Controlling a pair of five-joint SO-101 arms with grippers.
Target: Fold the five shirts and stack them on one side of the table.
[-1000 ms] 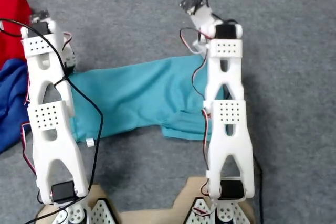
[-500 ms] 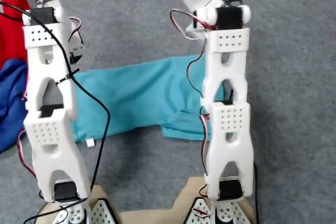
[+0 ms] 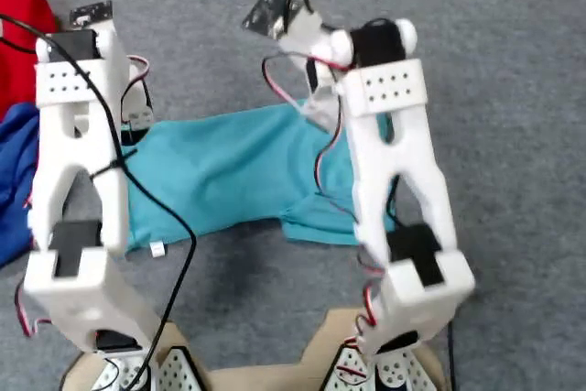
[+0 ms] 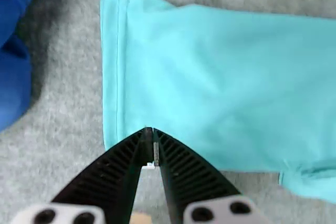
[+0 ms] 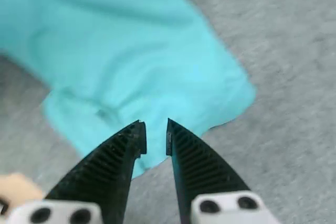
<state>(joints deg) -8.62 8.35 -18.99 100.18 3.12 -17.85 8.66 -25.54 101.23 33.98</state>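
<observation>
A teal shirt (image 3: 229, 171), folded into a long band, lies flat across the middle of the grey table (image 3: 513, 89). In the left wrist view my left gripper (image 4: 149, 136) hovers shut over the shirt (image 4: 220, 77) near its hemmed end, with nothing between its fingers. My right gripper (image 5: 155, 128) hangs over the opposite end of the shirt (image 5: 115, 51), above its edge. Its fingers stand slightly open and hold nothing. In the high view the left arm (image 3: 78, 135) stands over the shirt's left end and the right arm (image 3: 389, 144) over its right part.
A blue shirt (image 3: 14, 180) lies bunched at the table's left edge, beside the teal shirt's hem (image 4: 113, 66). A red shirt (image 3: 18, 34) sits behind it in the far left corner. Bare grey table stretches to the right and along the back.
Both arms have lifted and drawn back from the shirt. The right arm's wrist has swung to the left. The teal shirt lies as before.
</observation>
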